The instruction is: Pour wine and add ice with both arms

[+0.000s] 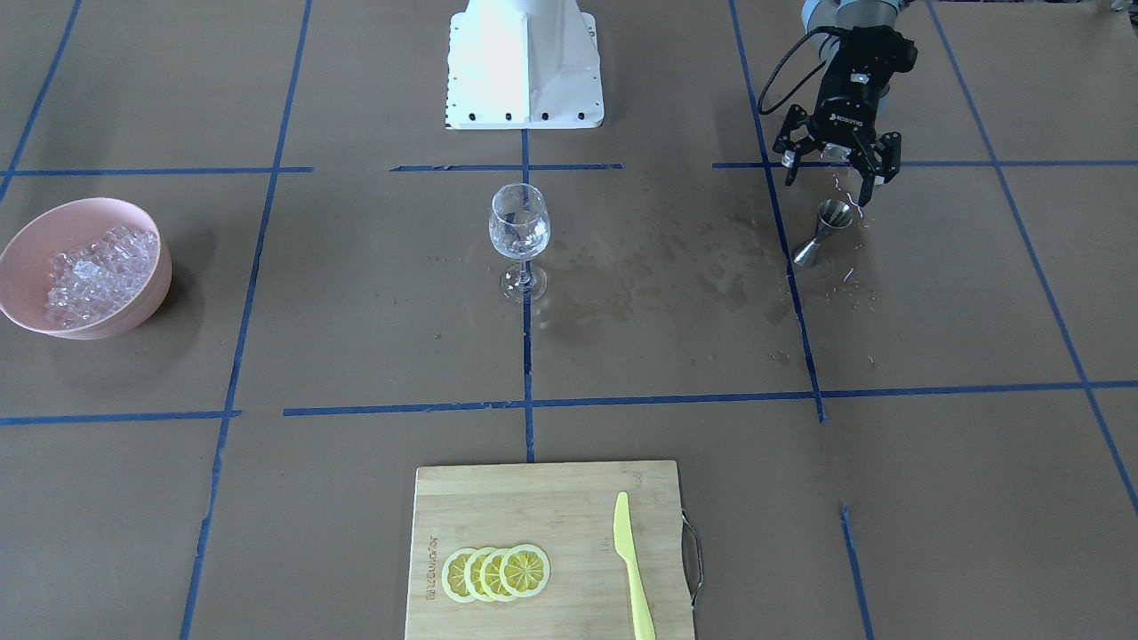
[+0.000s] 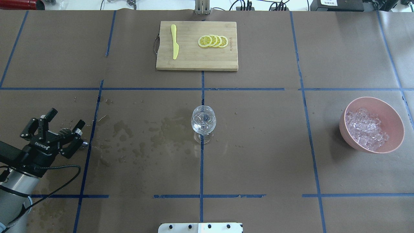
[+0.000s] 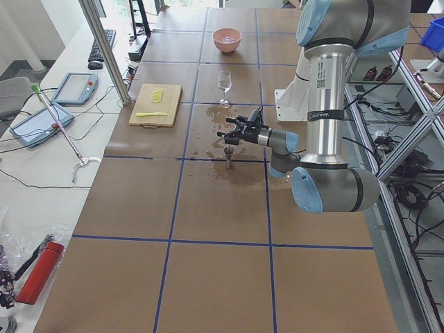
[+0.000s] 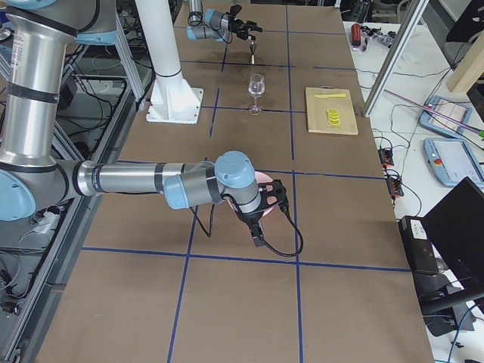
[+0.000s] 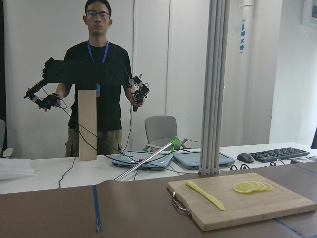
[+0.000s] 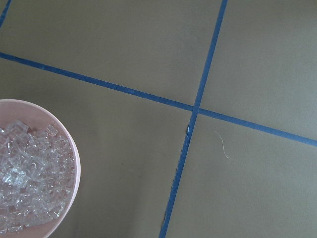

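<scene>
Your left end effector (image 1: 833, 173) hangs apart over the steel hourglass jigger (image 1: 822, 233). Your right end effector (image 4: 257, 227), spread wide, hovers by the pink bowl (image 6: 74, 163) of glassy ice chunks (image 6: 29, 173), presumably to fetch some.

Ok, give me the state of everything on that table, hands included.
Left hand: open, empty, just above the jigger.
Right hand: by the bowl; open.
Jigger: upright, not held.
Glass: upright, clear contents.
Bowl: upright, full of ice.
Knife: flat on the board.
Lemon slices: overlapping row on the board.
Table: wet between glass and jigger.
</scene>
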Tool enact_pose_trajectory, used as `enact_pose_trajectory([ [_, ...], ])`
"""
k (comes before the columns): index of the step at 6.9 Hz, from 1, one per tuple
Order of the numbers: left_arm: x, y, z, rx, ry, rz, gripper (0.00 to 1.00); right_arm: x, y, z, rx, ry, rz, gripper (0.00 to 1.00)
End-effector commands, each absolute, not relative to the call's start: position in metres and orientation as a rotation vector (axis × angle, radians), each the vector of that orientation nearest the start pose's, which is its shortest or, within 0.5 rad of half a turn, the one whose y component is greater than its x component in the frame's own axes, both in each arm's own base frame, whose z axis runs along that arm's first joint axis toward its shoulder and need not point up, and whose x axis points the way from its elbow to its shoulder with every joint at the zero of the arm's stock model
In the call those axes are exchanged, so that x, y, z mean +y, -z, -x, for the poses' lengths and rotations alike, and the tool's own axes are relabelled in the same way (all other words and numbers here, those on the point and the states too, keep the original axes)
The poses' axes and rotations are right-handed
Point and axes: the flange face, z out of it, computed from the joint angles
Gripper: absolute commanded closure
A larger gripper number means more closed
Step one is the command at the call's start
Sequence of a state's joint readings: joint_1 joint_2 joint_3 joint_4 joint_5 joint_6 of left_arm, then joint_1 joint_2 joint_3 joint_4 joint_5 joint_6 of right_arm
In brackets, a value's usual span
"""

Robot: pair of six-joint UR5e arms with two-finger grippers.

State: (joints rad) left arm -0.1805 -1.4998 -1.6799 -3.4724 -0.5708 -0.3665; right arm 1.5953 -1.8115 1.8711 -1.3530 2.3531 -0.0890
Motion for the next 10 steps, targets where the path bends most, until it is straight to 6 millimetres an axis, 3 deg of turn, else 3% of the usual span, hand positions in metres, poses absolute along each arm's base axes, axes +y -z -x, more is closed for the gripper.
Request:
enact_pose_trajectory([
  [1, -0.34, -0.458, -0.307, 0.788, 0.052, -1.539, 0.0, -0.403, -0.594, -0.073, -0.762, 0.17, -0.305, 0.0],
  [3, -0.415, -0.469, -0.262, 0.707, -0.202, -1.375, 0.0, -0.403, -0.595, -0.073, -0.762, 0.169, -0.303, 0.0],
  [5, -0.476, -0.477, -0.195, 0.641, -0.317, -1.207, 0.0, -0.401, -0.596, -0.073, -0.762, 0.167, -0.299, 0.0],
  [6, -0.494, -0.485, -0.154, 0.65, -0.316, -1.102, 0.0, -0.401, -0.596, -0.073, -0.762, 0.167, -0.299, 0.0],
  [8, -0.509, -0.507, -0.063, 0.691, -0.248, -0.933, 0.0, -0.401, -0.596, -0.073, -0.762, 0.169, -0.3, 0.0],
  [9, -0.509, -0.521, -0.028, 0.717, -0.2, -0.82, 0.0, -0.4, -0.597, -0.073, -0.762, 0.168, -0.298, 0.0],
  [10, -0.513, -0.536, -0.018, 0.717, -0.147, -0.667, 0.0, -0.4, -0.597, -0.073, -0.762, 0.168, -0.298, 0.0],
])
